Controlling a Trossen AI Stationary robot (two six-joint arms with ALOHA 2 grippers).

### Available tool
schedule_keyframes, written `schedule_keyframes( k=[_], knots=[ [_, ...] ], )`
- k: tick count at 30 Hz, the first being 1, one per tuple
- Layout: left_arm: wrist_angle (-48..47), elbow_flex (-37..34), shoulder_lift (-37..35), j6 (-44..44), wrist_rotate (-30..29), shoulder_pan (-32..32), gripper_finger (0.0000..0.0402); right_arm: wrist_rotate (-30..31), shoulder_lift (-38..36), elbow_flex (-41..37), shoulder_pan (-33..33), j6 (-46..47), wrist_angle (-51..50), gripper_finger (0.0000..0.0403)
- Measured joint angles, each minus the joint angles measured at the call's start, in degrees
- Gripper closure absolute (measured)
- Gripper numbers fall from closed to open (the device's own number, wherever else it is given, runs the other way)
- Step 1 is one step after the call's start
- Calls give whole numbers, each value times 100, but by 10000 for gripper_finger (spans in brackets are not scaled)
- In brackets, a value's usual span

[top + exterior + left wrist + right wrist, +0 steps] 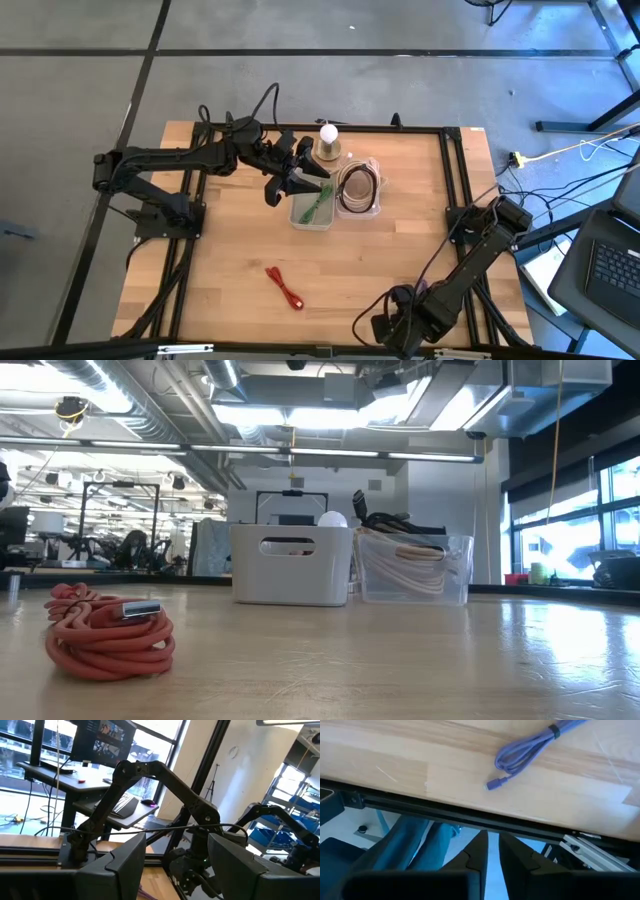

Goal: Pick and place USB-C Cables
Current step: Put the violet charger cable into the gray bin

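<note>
A red cable bundle (285, 287) (108, 630) lies on the wooden table toward its near edge. A green cable (318, 203) sits in the white bin (300, 215) (290, 563). Cream-white coils (358, 186) fill the clear bin (375, 205) (412, 567) beside it. A purple cable (535, 745) lies flat on the wood close to the table's edge and shows clearly in the right wrist view. My left gripper (300, 180) (177, 870) hovers level over the bins, open and empty. My right gripper (383, 328) (492, 852) points down at the near edge, short of the purple cable, with a narrow empty gap between its fingers.
A white ball on a round metal base (328, 140) (332, 519) stands behind the bins at the far edge. Black frame rails (455, 170) border the table. Bare wood lies between the bins and the red cable.
</note>
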Motion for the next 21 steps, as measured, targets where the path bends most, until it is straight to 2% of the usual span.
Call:
schedule_keyframes(
  k=[10, 21],
  knots=[
    [0, 0, 0, -24, 0, -2, 194, 440, 0, 2, 0, -29, -38, 362],
    [0, 0, 0, -22, 0, -2, 194, 449, 2, 2, 0, -132, -42, 362]
  ],
)
